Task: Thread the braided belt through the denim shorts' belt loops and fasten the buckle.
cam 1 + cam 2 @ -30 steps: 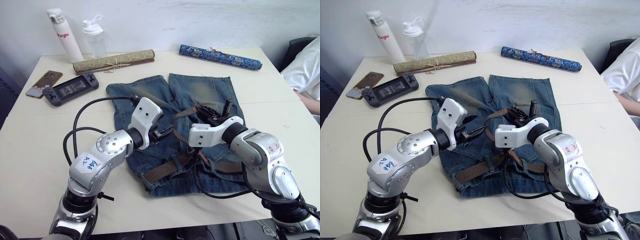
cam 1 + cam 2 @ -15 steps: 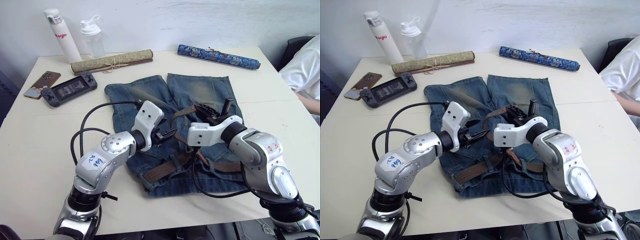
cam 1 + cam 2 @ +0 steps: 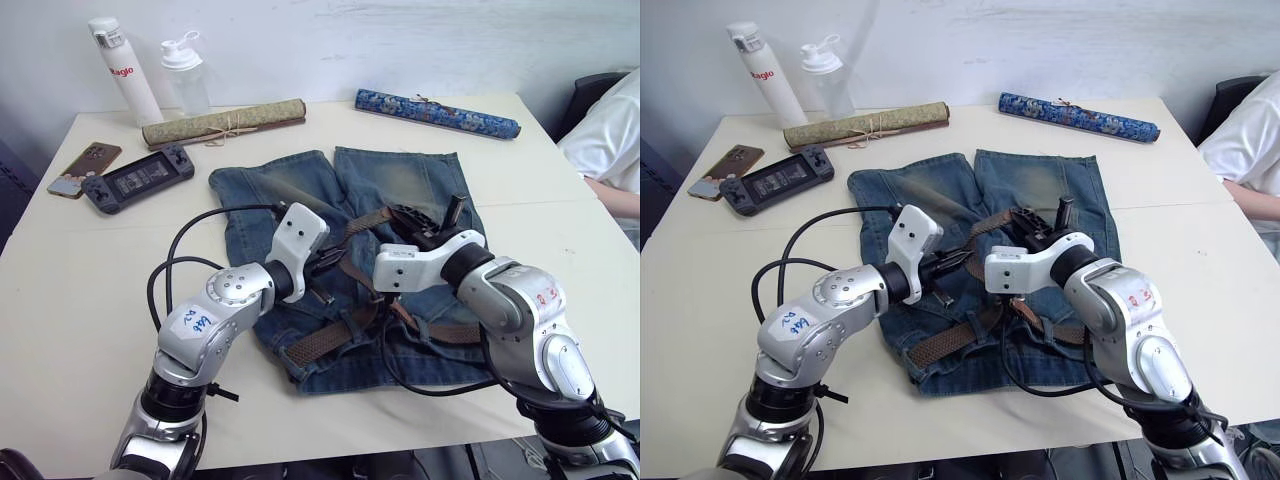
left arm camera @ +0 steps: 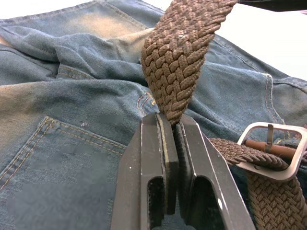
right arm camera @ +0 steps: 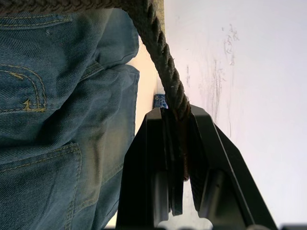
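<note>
Denim shorts (image 3: pixel 400 190) flat on table (image 3: pixel 80 300), waistband near, legs far. Braided belt (image 3: pixel 320 340) lying along waistband, a loop lifted above shorts between both grippers. Left gripper (image 4: pixel 171 129) clamped on braid; buckle (image 4: pixel 276 151) just beside it. Right gripper (image 5: pixel 176 117) pinched shut on braid edge.

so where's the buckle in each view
Left eye view: the buckle lies on the denim shorts to the lower right of the left gripper.
Right eye view: same spot.
Left wrist view: silver frame beside the pinched braided belt.
Right wrist view: not in it.
Shared landmark: the belt.
</note>
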Available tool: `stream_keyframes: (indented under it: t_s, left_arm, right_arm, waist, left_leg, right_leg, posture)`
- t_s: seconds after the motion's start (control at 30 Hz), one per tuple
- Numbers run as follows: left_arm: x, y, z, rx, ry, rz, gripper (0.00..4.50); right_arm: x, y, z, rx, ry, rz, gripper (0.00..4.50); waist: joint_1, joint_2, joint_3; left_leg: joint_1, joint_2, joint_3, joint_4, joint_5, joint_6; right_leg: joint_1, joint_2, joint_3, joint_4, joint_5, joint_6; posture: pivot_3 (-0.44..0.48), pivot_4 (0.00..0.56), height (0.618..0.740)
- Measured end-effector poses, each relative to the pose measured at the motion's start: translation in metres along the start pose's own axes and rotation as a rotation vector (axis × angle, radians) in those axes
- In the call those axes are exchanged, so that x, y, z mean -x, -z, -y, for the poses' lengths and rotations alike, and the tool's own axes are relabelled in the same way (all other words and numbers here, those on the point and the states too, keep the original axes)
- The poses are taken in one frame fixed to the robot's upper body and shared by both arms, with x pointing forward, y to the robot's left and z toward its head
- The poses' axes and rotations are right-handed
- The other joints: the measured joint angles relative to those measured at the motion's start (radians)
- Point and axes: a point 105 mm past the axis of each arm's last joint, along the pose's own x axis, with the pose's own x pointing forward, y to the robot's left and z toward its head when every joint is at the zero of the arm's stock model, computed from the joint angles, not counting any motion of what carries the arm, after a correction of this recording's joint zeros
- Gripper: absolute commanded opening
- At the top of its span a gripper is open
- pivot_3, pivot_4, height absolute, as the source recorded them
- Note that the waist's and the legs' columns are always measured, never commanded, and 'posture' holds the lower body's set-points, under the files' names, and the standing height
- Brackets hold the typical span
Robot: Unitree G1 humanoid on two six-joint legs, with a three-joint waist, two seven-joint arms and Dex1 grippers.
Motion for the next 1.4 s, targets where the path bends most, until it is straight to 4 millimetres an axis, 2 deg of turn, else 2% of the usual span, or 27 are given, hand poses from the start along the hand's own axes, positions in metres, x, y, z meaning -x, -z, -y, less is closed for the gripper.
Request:
stream_keyframes:
  t_s: [0.03, 0.1, 0.13, 0.23, 0.3, 0.37, 0.5, 0.53, 0.67, 0.7, 0.73, 0.77, 0.87, 0.93, 0.97, 1.03, 1.07, 1.17, 1.27, 1.4]
  left_arm:
    - [0.000, 0.000, 0.000, 0.003, 0.000, 0.002, 0.01]
    - [-0.001, -0.001, 0.000, 0.009, 0.000, 0.009, 0.00]
    - [-0.001, -0.002, 0.000, 0.010, 0.001, 0.011, 0.00]
    - [-0.001, -0.003, 0.001, 0.016, 0.004, 0.019, 0.00]
    - [-0.004, -0.005, 0.005, 0.062, 0.027, 0.045, 0.00]
    - [-0.006, -0.003, 0.006, 0.081, 0.037, 0.040, 0.00]
    - [-0.007, -0.002, 0.006, 0.087, 0.040, 0.036, 0.00]
    - [-0.006, -0.001, 0.006, 0.090, 0.047, 0.036, 0.00]
    - [-0.005, -0.001, 0.003, 0.118, 0.044, 0.045, 0.00]
    - [-0.004, 0.002, -0.001, 0.187, 0.040, 0.051, 0.00]
    - [-0.005, 0.007, 0.000, 0.350, 0.067, 0.064, 0.00]
    - [-0.005, 0.010, 0.001, 0.423, 0.089, 0.071, 0.00]
    - [-0.002, 0.011, 0.001, 0.475, 0.124, 0.070, 0.00]
    - [-0.001, 0.011, 0.002, 0.476, 0.137, 0.071, 0.00]
    - [-0.001, 0.010, 0.004, 0.475, 0.153, 0.075, 0.00]
    - [0.000, 0.009, 0.005, 0.473, 0.164, 0.079, 0.00]
    - [0.000, 0.009, 0.005, 0.472, 0.166, 0.080, 0.00]
    - [0.003, 0.006, 0.006, 0.487, 0.185, 0.109, 0.00]
    - [0.005, 0.002, 0.005, 0.500, 0.196, 0.137, 0.00]
    - [0.005, -0.001, 0.008, 0.502, 0.216, 0.153, 0.00]
  right_arm:
    - [0.000, 0.000, 0.000, -0.005, 0.002, 0.000, 0.00]
    - [0.000, 0.000, 0.002, -0.021, 0.011, -0.001, 0.94]
    - [0.000, 0.000, 0.002, -0.023, 0.014, 0.000, 1.14]
    - [0.001, 0.000, 0.003, -0.038, 0.019, -0.001, 2.43]
    - [0.001, -0.011, 0.005, -0.194, 0.043, 0.040, 3.49]
    - [0.002, -0.012, 0.007, -0.216, 0.051, 0.047, 4.02]
    - [0.004, -0.006, 0.005, -0.266, 0.046, 0.018, 4.02]
    - [0.013, 0.008, 0.002, -0.358, 0.033, -0.034, 4.02]
    - [0.032, 0.030, -0.004, -0.487, 0.014, -0.118, 4.02]
    - [0.046, 0.038, -0.010, -0.582, -0.011, -0.152, 4.02]
    - [0.055, 0.041, -0.016, -0.711, -0.020, -0.180, 4.02]
    - [0.058, 0.043, -0.023, -0.788, -0.034, -0.202, 4.02]
    - [0.061, 0.039, -0.043, -1.057, -0.082, -0.235, 4.02]
    - [0.060, 0.037, -0.050, -1.145, -0.110, -0.244, 4.02]
    - [0.059, 0.036, -0.053, -1.206, -0.123, -0.251, 3.63]
    - [0.059, 0.035, -0.057, -1.253, -0.140, -0.261, 3.37]
    - [0.059, 0.035, -0.058, -1.279, -0.150, -0.267, 3.03]
    - [0.061, 0.034, -0.064, -1.361, -0.188, -0.279, 1.65]
    - [0.058, 0.032, -0.060, -1.449, -0.196, -0.259, 0.16]
    - [0.051, 0.020, -0.054, -1.529, -0.236, -0.183, 0.06]
  waist:
    - [0.000, 0.000, 0.000]
    - [0.000, 0.000, 0.000]
    - [0.000, 0.000, 0.000]
    - [0.000, 0.000, 0.000]
    - [0.000, 0.000, 0.000]
    - [0.000, 0.000, 0.000]
    - [0.001, 0.000, 0.000]
    - [0.005, 0.000, 0.000]
    - [0.003, 0.000, 0.000]
    - [0.000, 0.000, 0.000]
    - [-0.001, 0.000, 0.000]
    - [0.000, 0.000, 0.000]
    - [-0.001, 0.000, 0.000]
    - [-0.001, 0.000, 0.000]
    - [-0.001, 0.000, 0.000]
    - [-0.001, 0.000, 0.000]
    - [-0.001, 0.000, 0.000]
    - [-0.001, 0.000, 0.000]
    - [-0.001, 0.000, 0.000]
    - [-0.003, 0.000, 0.000]
  left_leg:
    - [0.000, 0.000, 0.000, 0.000, 0.000, 0.000]
    - [0.000, 0.000, 0.000, 0.000, 0.000, 0.000]
    - [0.000, 0.000, 0.000, 0.000, 0.000, 0.000]
    - [0.000, 0.000, 0.000, 0.000, 0.000, 0.000]
    - [0.000, 0.000, 0.000, 0.000, 0.000, 0.000]
    - [0.000, 0.000, 0.000, 0.000, 0.000, 0.000]
    - [0.000, 0.000, 0.000, 0.000, 0.000, 0.000]
    - [-0.001, -0.001, -0.001, 0.000, 0.000, 0.000]
    - [-0.001, -0.001, -0.001, 0.000, 0.000, 0.001]
    - [0.000, -0.001, -0.001, -0.001, 0.000, 0.000]
    - [0.000, 0.000, -0.001, -0.002, 0.000, 0.000]
    - [0.000, 0.000, -0.001, -0.002, 0.000, 0.000]
    - [0.000, 0.000, -0.001, -0.002, 0.000, 0.000]
    - [0.000, -0.001, -0.001, -0.002, 0.000, 0.000]
    - [0.000, -0.001, -0.001, -0.002, 0.000, 0.000]
    - [0.000, -0.001, -0.001, -0.003, 0.000, 0.000]
    - [0.000, -0.001, -0.001, -0.003, 0.000, 0.000]
    - [0.000, -0.001, -0.001, -0.003, 0.000, 0.000]
    - [0.000, -0.001, -0.001, -0.003, 0.000, 0.000]
    - [0.000, -0.001, -0.002, -0.004, 0.000, 0.000]
  right_leg:
    - [0.000, 0.000, 0.000, 0.000, 0.000, 0.000]
    - [0.000, 0.000, 0.000, 0.000, 0.000, 0.000]
    - [0.000, 0.000, 0.000, 0.000, 0.000, 0.000]
    - [0.000, 0.000, 0.000, 0.000, 0.000, 0.000]
    - [0.000, 0.000, 0.000, 0.000, 0.000, 0.000]
    - [0.000, 0.000, 0.000, 0.000, 0.000, 0.000]
    - [0.000, 0.000, 0.000, 0.000, 0.000, 0.000]
    - [0.000, -0.001, -0.001, -0.001, 0.000, 0.000]
    - [0.000, -0.001, -0.001, -0.001, 0.000, 0.000]
    - [0.000, -0.001, -0.001, 0.000, 0.000, 0.000]
    - [0.000, 0.000, -0.001, 0.000, 0.000, 0.000]
    - [0.000, 0.000, -0.001, 0.000, 0.000, 0.000]
    - [0.000, -0.001, 0.000, 0.000, 0.000, 0.000]
    - [0.000, -0.001, -0.001, 0.000, 0.000, 0.000]
    - [0.000, -0.001, -0.001, 0.000, 0.000, 0.000]
    - [0.000, -0.001, -0.001, -0.001, 0.000, 0.000]
    - [0.000, -0.001, -0.001, -0.001, 0.000, 0.000]
    - [0.000, -0.001, -0.001, -0.001, 0.000, 0.000]
    - [0.000, -0.001, -0.001, -0.001, 0.000, 0.000]
    - [-0.001, -0.001, -0.001, -0.001, 0.000, 0.000]
  posture:
    - [0.000, 0.150, 0.737]
    - [0.000, 0.150, 0.737]
    - [0.000, 0.150, 0.737]
    - [0.000, 0.150, 0.737]
    - [0.000, 0.150, 0.737]
    - [0.000, 0.150, 0.737]
    - [0.000, 0.150, 0.737]
    - [0.000, 0.150, 0.737]
    - [0.000, 0.150, 0.737]
    - [0.000, 0.150, 0.737]
    - [0.000, 0.150, 0.737]
    - [0.000, 0.150, 0.737]
    - [0.000, 0.150, 0.737]
    - [0.000, 0.150, 0.737]
    - [0.000, 0.150, 0.737]
    - [0.000, 0.150, 0.737]
    - [0.000, 0.150, 0.737]
    - [0.000, 0.150, 0.737]
    - [0.000, 0.150, 0.737]
    - [0.000, 0.150, 0.737]
